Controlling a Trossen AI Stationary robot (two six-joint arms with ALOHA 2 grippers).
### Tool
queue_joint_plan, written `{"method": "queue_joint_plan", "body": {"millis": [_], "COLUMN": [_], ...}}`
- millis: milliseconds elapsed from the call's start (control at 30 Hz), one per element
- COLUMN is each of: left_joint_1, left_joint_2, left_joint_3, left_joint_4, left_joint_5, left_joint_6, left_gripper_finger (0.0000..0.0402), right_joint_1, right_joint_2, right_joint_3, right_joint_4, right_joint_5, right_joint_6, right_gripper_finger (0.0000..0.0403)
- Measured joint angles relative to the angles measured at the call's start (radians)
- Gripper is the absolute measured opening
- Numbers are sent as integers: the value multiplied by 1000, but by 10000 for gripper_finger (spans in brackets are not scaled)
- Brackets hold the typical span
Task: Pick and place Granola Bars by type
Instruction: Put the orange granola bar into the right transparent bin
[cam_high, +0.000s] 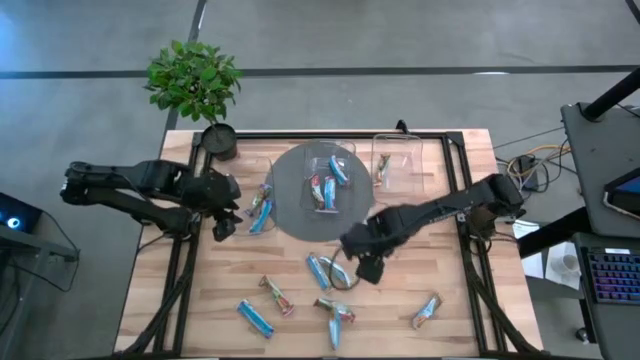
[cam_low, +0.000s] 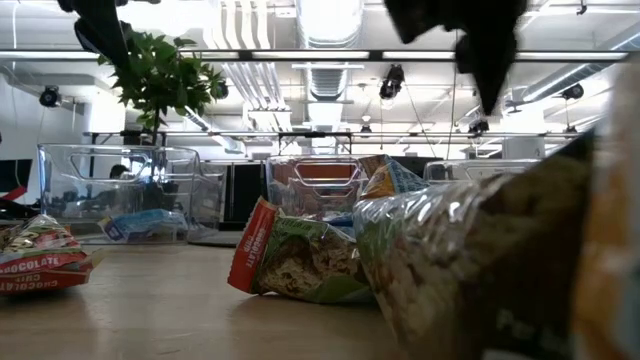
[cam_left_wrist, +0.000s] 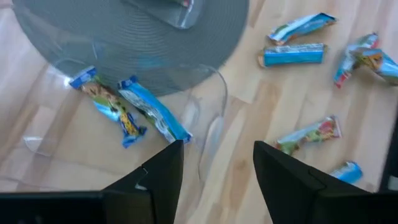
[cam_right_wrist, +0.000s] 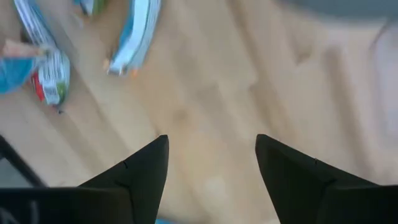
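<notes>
Several granola bars lie loose on the near half of the wooden table, among them a light blue one (cam_high: 318, 270), one (cam_high: 275, 295) with brown-gold parts and one (cam_high: 427, 310) at the near right. More bars lie in three clear containers: two in the left one (cam_high: 258, 208), several in the middle one (cam_high: 328, 182), one in the right one (cam_high: 384, 168). My left gripper (cam_high: 222, 226) is open and empty beside the left container, whose two bars (cam_left_wrist: 152, 112) show in its wrist view. My right gripper (cam_high: 366, 266) is open and empty over bare wood, right of the light blue bar (cam_right_wrist: 134, 37).
A round grey mat (cam_high: 300, 215) lies under the middle container. A potted plant (cam_high: 200, 85) stands at the far left corner. Black frame rails (cam_high: 460, 170) run along the table's edges. In the low view, bars (cam_low: 300, 260) lie close in front of the camera.
</notes>
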Motion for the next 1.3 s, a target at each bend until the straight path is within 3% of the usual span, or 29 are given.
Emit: {"method": "queue_joint_plan", "body": {"millis": [267,433,767,900,1300], "left_joint_1": [0,0,-1,-1,-2], "left_joint_2": [1,1,1,1,1], "left_joint_3": [-74,-113,-180,-192,-195], "left_joint_4": [121,154,214,266,332], "left_joint_5": [-16,-16,3,29,29], "left_joint_6": [39,70,66,65,42], "left_gripper_finger": [177,177,177,177,177], "right_joint_1": [186,301,477,503,509], "right_joint_2": [-1,-1,-2,-2,-3], "right_joint_3": [-91,-142,-239,-279,-455], "right_joint_4": [6,24,195,205,306], "right_joint_5": [-90,-207,-259,-311,-262], "right_joint_6": [452,854,1562,1596,1611], "right_gripper_finger": [228,228,228,228,228]}}
